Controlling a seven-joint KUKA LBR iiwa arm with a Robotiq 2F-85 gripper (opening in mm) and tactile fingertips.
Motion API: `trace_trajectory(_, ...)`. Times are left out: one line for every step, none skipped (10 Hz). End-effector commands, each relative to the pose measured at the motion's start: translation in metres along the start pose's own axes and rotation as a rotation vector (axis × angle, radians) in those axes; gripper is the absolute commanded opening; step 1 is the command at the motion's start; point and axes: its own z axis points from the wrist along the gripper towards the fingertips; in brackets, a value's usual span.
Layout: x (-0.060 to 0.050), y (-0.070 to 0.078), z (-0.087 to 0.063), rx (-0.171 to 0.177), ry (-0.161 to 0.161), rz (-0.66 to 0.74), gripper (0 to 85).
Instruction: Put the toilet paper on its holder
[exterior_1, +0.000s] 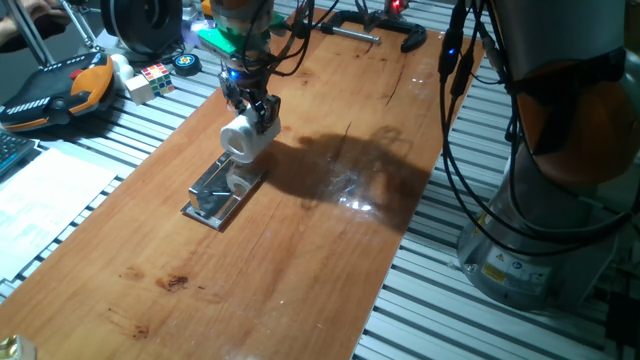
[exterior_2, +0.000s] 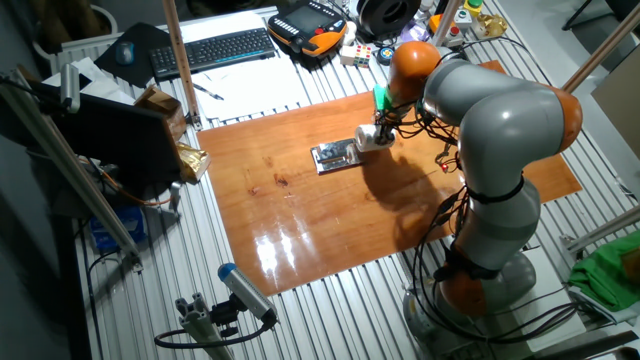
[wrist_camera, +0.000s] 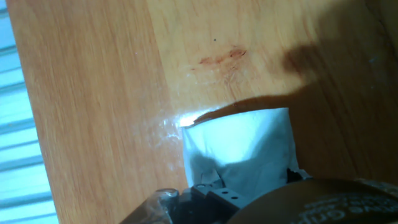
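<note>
The toilet paper is a small white roll held in my gripper, which is shut on it from above. It hangs just over the far end of the holder, a shiny silver plate with a raised bracket lying on the wooden table. From the other fixed view the roll sits at the right end of the holder. In the hand view the roll fills the lower middle, over bare wood; the holder is out of that view.
A multicoloured puzzle cube and an orange-black pendant lie left of the wooden table. A black-handled clamp rests at the far edge. The arm's base stands at the right.
</note>
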Motion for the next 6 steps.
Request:
trace_trajectory(0.0011, 0.0002, 0.0005, 0.0, 0.001, -0.002, 0.7)
trace_trajectory(0.0026, 0.0005, 0.0003, 0.0, 0.0, 0.004, 0.7)
trace_trajectory(0.0042, 0.0003, 0.0001, 0.001, -0.003, 0.005, 0.7)
trace_trajectory(0.0056, -0.0002, 0.0, 0.001, -0.003, 0.005, 0.7)
trace_trajectory(0.0071, -0.0009, 0.0004, -0.001, -0.003, 0.003, 0.7)
trace_trajectory(0.0096, -0.0019, 0.0002, -0.001, -0.006, 0.001, 0.7)
